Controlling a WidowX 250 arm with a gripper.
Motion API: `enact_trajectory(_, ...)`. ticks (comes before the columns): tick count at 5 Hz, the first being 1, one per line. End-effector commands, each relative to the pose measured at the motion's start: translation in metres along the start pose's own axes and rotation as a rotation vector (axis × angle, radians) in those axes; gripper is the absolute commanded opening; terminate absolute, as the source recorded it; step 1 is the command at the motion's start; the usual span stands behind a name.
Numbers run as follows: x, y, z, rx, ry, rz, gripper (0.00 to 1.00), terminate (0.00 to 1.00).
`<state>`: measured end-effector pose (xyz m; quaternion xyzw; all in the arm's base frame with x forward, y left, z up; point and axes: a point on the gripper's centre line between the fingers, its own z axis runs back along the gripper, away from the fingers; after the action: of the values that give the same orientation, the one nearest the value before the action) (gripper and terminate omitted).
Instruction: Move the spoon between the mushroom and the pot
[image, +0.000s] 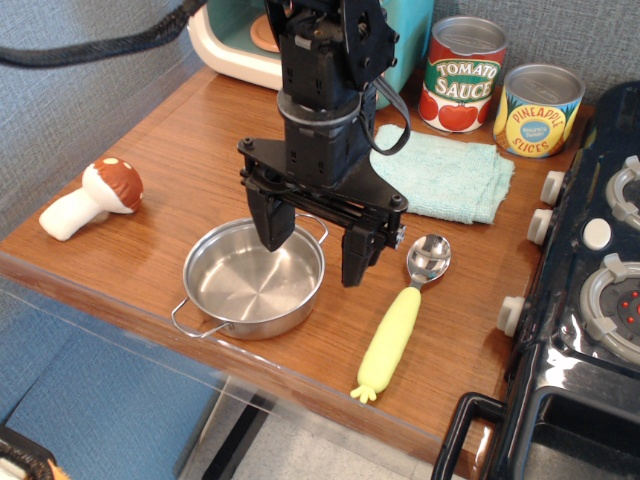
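Observation:
The spoon (403, 313) lies on the wooden table to the right of the pot, silver bowl pointing away, pale yellow-green handle toward the front edge. The shiny steel pot (253, 279) sits near the front middle, empty. The mushroom (92, 199) lies on its side at the left edge, brown spotted cap to the right. My black gripper (315, 243) hangs open and empty above the pot's right rim, left finger over the pot, right finger between the pot and the spoon.
A teal cloth (445, 172) lies behind the spoon. A tomato sauce can (462, 75) and a pineapple slices can (539, 110) stand at the back right. A black toy stove (590, 300) borders the right side. A teal-and-white appliance (240, 40) stands at the back.

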<state>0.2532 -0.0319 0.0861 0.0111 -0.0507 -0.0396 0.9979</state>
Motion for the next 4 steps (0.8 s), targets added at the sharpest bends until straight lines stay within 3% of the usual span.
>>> enact_trajectory(1,0.000,0.000,0.000,0.000,0.000,0.000,1.00,0.00)
enact_trajectory(3,0.048,0.004,-0.006,0.021,-0.038,0.171,1.00,0.00)
enact_trajectory(4,0.089,0.014,-0.004,0.043,-0.067,0.251,1.00,0.00)
